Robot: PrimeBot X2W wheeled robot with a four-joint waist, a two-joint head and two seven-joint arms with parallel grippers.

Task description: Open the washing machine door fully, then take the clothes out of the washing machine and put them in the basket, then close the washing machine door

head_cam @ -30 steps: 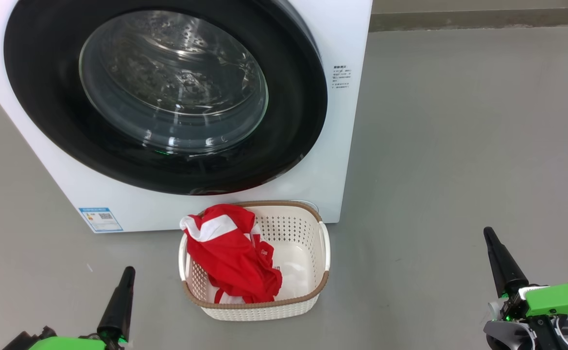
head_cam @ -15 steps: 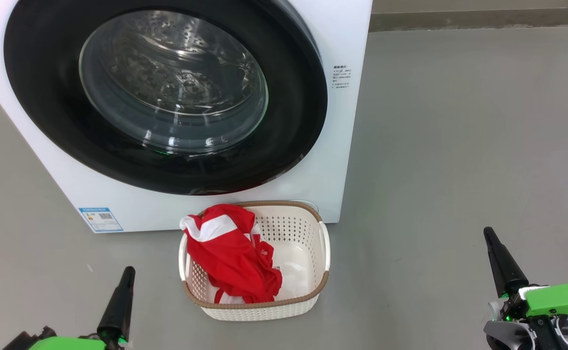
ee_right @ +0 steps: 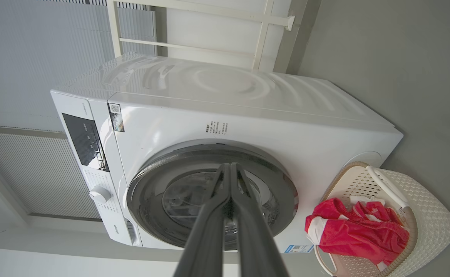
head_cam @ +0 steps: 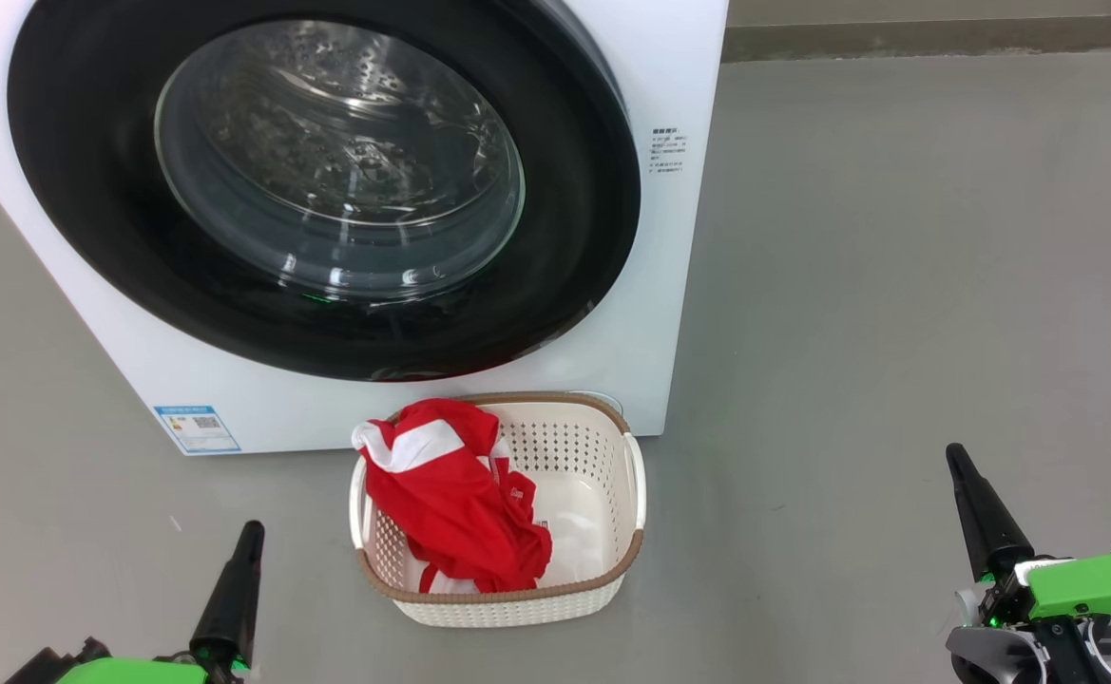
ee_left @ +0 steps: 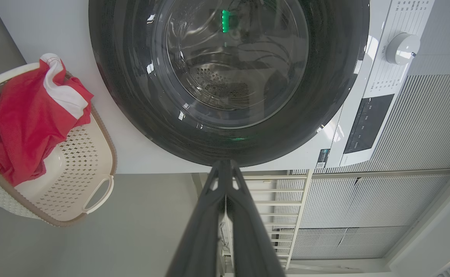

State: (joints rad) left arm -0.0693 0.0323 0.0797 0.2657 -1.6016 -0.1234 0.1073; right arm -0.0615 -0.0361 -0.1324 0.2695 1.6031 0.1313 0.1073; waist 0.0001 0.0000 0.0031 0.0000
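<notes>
My left end effector [head_cam: 250,534] is squeezed closed and holds nothing. My right end effector [head_cam: 956,458] is closed tight too, with nothing in it. The basket [head_cam: 635,554] sits on the floor [head_cam: 897,285] between them, a bit ahead. The red clothes [head_cam: 450,503] lie in it. Behind it, the washing machine door [head_cam: 70,190] is closed.

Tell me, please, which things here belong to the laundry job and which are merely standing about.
Job in hand: washing machine; washing machine door, closed; red clothes, lying in the basket.
Standing about: white rack; slatted wall; grey floor.
</notes>
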